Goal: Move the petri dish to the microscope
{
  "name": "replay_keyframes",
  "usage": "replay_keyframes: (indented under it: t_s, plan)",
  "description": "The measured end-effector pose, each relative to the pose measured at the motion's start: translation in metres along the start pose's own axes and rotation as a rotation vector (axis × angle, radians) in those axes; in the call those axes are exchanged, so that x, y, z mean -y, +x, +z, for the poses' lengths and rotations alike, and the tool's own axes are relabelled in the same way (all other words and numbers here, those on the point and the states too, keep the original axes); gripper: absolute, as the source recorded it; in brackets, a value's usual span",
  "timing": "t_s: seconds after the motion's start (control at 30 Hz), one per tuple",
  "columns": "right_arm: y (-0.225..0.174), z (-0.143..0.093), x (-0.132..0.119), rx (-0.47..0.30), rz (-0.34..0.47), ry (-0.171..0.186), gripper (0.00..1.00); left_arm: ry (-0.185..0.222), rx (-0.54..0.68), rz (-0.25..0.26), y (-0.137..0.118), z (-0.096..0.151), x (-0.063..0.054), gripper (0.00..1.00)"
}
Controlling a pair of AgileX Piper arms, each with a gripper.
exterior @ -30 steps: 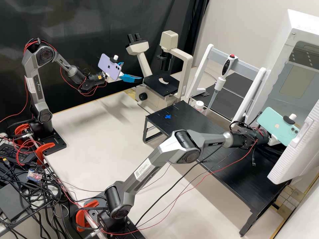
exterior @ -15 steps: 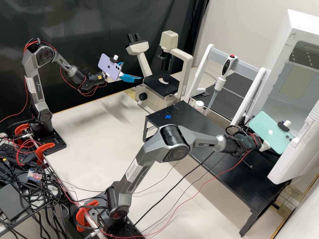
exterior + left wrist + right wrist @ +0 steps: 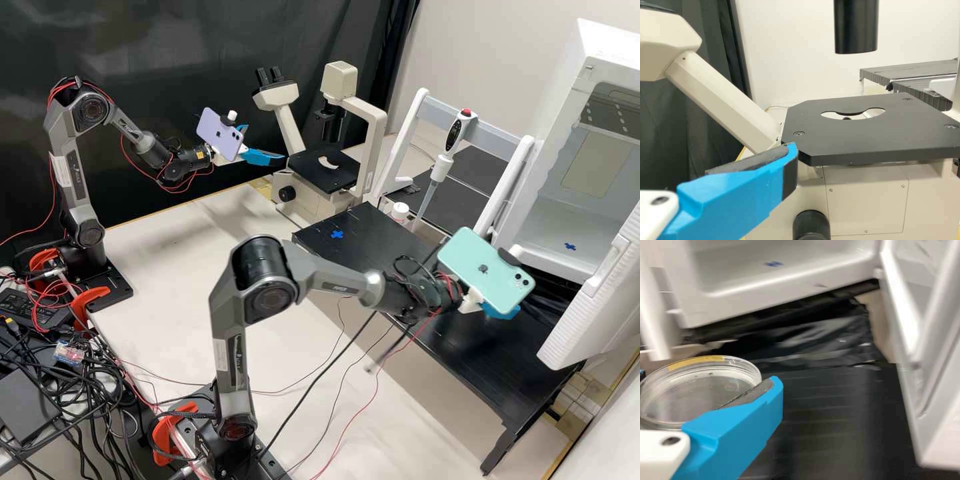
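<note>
At the far left you have a tangle of cables beside the pale desk. Next comes your left gripper, raised above that desk behind a mauve phone; its jaws stand wide apart with nothing between them, their tips near the microscope. You can see its black stage bare around the opening; the dish is not on it yet. Further right, a blue cross marks the top of the raised black desk, with a white-capped bottle just behind it. A pipette hangs upright on a white frame. Your right gripper is held over the black desk, mostly hidden in the high view by a mint-green phone. In its wrist view, your petri dish sits in the jaws, narrowed onto its side, clear-walled with a yellow strip along the rim. That puts your dish in front of the white cabinet, outside it and well apart from the microscope. The cabinet door stands open at the right, and another blue mark lies on the floor inside.
</note>
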Motion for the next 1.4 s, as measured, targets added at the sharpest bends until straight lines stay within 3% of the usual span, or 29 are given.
replay_keyframes:
  t_s: [0.13, 0.33, 0.6, 0.7, 0.97, 1.17, 1.4]
  plan:
    - [-0.030, -0.010, 0.013, -0.067, -0.011, -0.041, 0.00, 0.000, 0.000, 0.000, 0.000, 0.000, 0.000, 1.00]
    - [-0.051, -0.017, 0.028, -0.106, -0.021, -0.074, 0.00, 0.000, 0.000, 0.000, 0.000, 0.000, 0.000, 1.00]
    - [-0.065, -0.048, 0.063, -0.220, -0.101, -0.173, 0.00, 0.000, 0.000, 0.000, 0.000, 0.000, 0.000, 1.00]
    - [-0.067, -0.067, 0.081, -0.281, -0.148, -0.230, 0.00, 0.000, 0.000, 0.000, 0.000, 0.000, 0.000, 1.00]
    - [-0.070, -0.110, 0.115, -0.392, -0.227, -0.341, 0.00, 0.000, 0.000, 0.000, 0.000, 0.000, 0.000, 1.00]
    - [-0.065, -0.144, 0.137, -0.452, -0.278, -0.381, 0.00, 0.000, 0.000, 0.000, 0.000, 0.000, 0.000, 1.00]
    - [-0.047, -0.178, 0.166, -0.444, -0.313, -0.410, 0.00, 0.000, 0.000, 0.000, 0.000, 0.000, 0.000, 1.00]
